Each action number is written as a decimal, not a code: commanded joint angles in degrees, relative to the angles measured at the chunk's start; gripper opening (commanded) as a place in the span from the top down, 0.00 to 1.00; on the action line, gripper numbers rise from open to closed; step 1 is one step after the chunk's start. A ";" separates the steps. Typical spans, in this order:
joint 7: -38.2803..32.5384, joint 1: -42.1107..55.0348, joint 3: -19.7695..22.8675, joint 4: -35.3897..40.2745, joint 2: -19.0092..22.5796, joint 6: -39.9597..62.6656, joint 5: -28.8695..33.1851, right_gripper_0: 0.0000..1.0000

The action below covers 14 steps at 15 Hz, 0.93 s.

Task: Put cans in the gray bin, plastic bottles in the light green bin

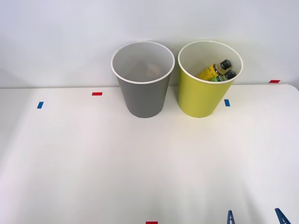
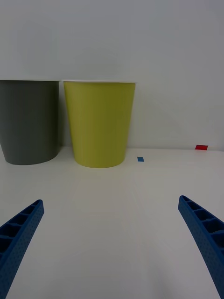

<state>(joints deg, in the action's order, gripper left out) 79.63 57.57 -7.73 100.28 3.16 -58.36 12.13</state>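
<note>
So, both bins sit side by side at the far edge of the white table, right up near the wall. The gray bin is on the robot's left and the green bin is just beside it on the right; from the front there's a narrow gap between them, not touching as far as I can see.

Both bottles are down inside the green bin, leaning against its far right wall with their black caps pointing up toward the rim. The yellow bottle is the one a bit further left, and the green bottle lies right next to it, touching or nearly so. Only their upper parts show over the rim.

There's something dim at the bottom of the gray bin, but I can't tell what it is.

The right tool is down at the near edge of the table, well apart from the bins, and it's spread wide with nothing in it. In the wrist view its blue ribbed fingers sit far apart over bare table, facing the green bin.

A few small tape marks are stuck around the table: red tape and blue tape on the left, and another blue mark just beside the green bin's base.
</note>
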 commanded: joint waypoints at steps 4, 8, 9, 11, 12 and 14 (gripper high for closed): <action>0.00 0.00 0.00 0.00 0.00 0.00 0.00 0.00; 0.00 0.00 0.00 0.00 0.00 0.00 0.00 0.00; 0.00 0.00 0.00 0.00 0.00 0.00 0.00 0.00; 0.00 0.00 0.00 0.00 0.00 0.00 0.00 0.00; 0.00 0.00 0.00 0.00 0.00 0.00 0.00 0.00; 0.00 0.00 0.00 0.00 0.00 0.00 0.00 0.00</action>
<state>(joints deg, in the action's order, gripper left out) 79.63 57.57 -7.73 100.28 3.16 -58.36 12.13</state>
